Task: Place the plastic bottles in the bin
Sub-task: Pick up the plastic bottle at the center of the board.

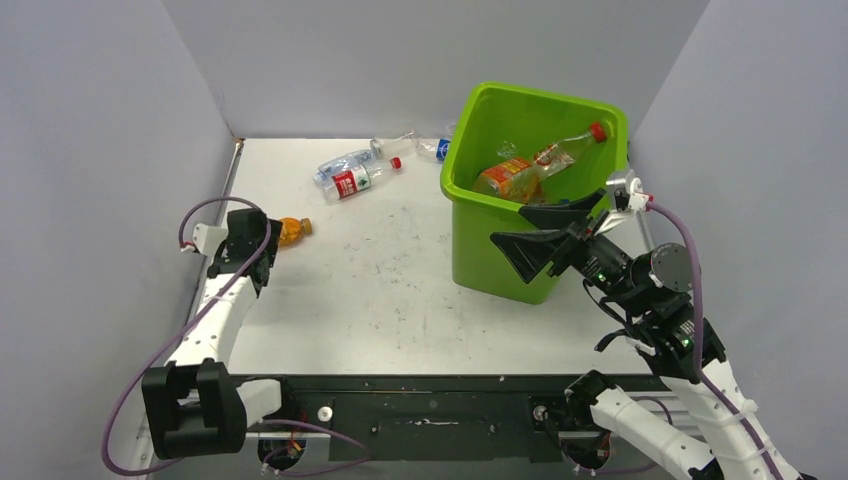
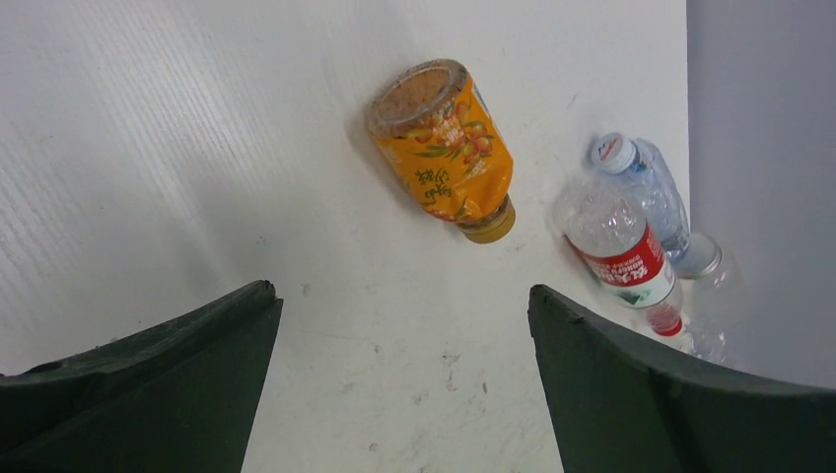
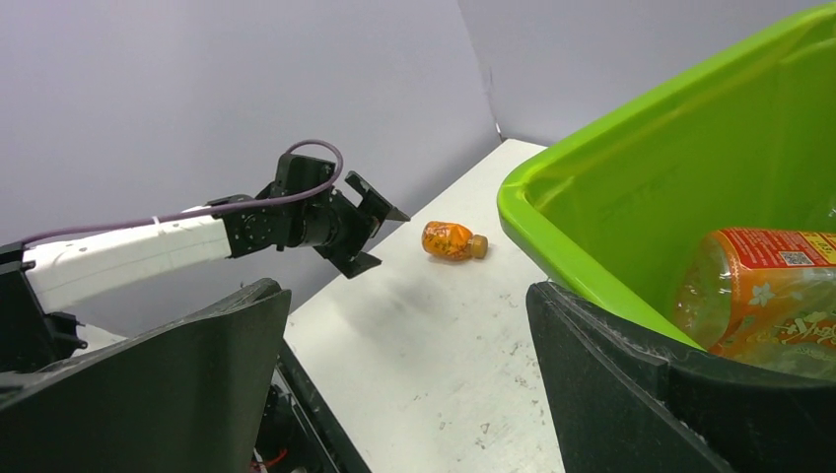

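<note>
The lime-green bin (image 1: 500, 262) stands at the right of the table, with an orange-labelled bottle (image 1: 510, 178) and a clear red-capped bottle (image 1: 572, 148) inside. A small orange bottle (image 1: 291, 230) lies on its side at the left, just beyond my left gripper (image 1: 266, 245), which is open and empty. In the left wrist view the orange bottle (image 2: 444, 148) lies ahead of the open left gripper (image 2: 404, 296), apart from it. My right gripper (image 1: 508, 224) hangs open and empty at the bin's near rim. A red-labelled bottle (image 1: 352, 180) and a clear bottle (image 1: 343, 163) lie at the back.
Two more clear bottles (image 1: 392, 146) lie against the back wall beside the bin, one with a blue label (image 1: 437, 149). Grey walls close in the table on three sides. The right wrist view shows the bin's rim (image 3: 592, 187) beside its right finger.
</note>
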`<act>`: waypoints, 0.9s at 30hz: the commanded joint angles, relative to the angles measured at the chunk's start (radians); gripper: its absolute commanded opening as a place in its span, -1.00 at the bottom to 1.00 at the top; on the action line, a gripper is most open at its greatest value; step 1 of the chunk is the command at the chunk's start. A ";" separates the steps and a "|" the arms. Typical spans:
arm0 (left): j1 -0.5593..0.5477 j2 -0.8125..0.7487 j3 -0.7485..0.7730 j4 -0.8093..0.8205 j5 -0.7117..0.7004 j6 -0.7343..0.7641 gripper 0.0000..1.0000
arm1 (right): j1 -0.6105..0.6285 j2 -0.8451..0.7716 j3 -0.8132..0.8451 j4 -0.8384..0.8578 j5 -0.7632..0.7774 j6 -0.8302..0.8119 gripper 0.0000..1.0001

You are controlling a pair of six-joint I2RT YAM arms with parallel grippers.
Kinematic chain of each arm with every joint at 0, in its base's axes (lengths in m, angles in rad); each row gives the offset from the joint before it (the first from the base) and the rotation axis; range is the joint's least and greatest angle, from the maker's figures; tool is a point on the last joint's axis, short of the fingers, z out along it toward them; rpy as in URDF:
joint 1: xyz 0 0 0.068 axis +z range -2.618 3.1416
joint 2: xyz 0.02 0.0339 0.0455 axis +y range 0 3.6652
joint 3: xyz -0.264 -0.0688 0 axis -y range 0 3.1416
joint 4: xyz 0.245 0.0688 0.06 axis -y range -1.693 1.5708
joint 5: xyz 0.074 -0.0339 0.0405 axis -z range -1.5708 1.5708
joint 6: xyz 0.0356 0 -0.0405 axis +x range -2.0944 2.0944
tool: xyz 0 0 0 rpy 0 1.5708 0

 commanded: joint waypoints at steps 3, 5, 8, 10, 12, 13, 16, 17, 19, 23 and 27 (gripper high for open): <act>0.019 0.175 0.161 -0.048 -0.104 -0.160 0.93 | -0.001 -0.025 -0.035 0.101 -0.032 0.028 0.88; 0.021 0.254 0.214 -0.092 -0.087 -0.195 0.92 | -0.002 -0.027 -0.041 0.118 -0.054 0.042 0.88; 0.024 0.363 0.293 -0.158 -0.048 -0.232 0.93 | -0.002 -0.026 -0.036 0.129 -0.072 0.047 0.88; 0.023 0.430 0.355 -0.198 -0.032 -0.253 0.92 | -0.002 -0.029 -0.031 0.122 -0.073 0.038 0.88; 0.024 0.482 0.401 -0.222 -0.028 -0.261 0.93 | -0.002 -0.033 -0.027 0.116 -0.074 0.029 0.88; 0.023 0.502 0.415 -0.226 -0.028 -0.262 0.92 | -0.002 -0.034 -0.027 0.113 -0.073 0.024 0.88; 0.022 0.542 0.433 -0.209 -0.022 -0.267 0.92 | -0.002 -0.032 -0.030 0.107 -0.071 0.010 0.88; 0.022 0.552 0.435 -0.201 -0.019 -0.268 0.92 | -0.003 -0.031 -0.034 0.108 -0.070 0.005 0.88; 0.022 0.580 0.453 -0.199 -0.025 -0.265 0.92 | -0.002 -0.026 -0.041 0.111 -0.066 -0.002 0.88; 0.024 0.651 0.508 -0.225 -0.037 -0.249 0.92 | -0.002 -0.017 -0.049 0.113 -0.066 -0.005 0.88; 0.023 0.697 0.533 -0.210 -0.034 -0.228 0.96 | -0.001 -0.015 -0.048 0.114 -0.065 -0.005 0.88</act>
